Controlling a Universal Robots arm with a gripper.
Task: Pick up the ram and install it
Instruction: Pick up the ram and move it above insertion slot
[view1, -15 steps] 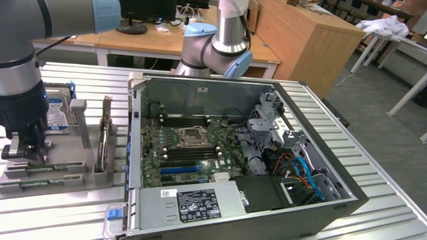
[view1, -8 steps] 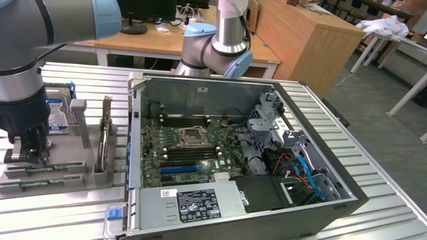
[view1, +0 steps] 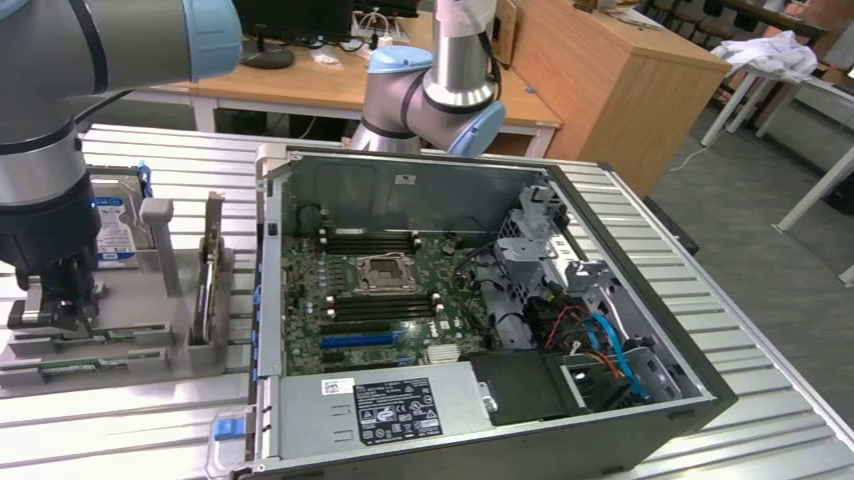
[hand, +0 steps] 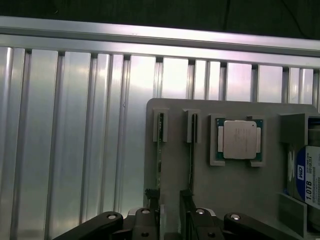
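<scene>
Exterior view: ribbed metal table (view1: 134, 420) carries a grey parts tray (view1: 147, 345), with an open computer case (view1: 387, 180) just beside the tray on the exterior view's right. Tool (view1: 51, 310) hangs low over the tray, jaws partly open, gripping nothing. Wrist view: silver processor (hand: 239, 140) sits in its tray pocket. Near it the ram (hand: 159, 160) stands on edge in a tray slot, with a second stick (hand: 191, 165) just beside. Step in hand, by my judgement: the approach for the pick. A clean grasp calls for fingers either side of one thin board, clear of its neighbour.
</scene>
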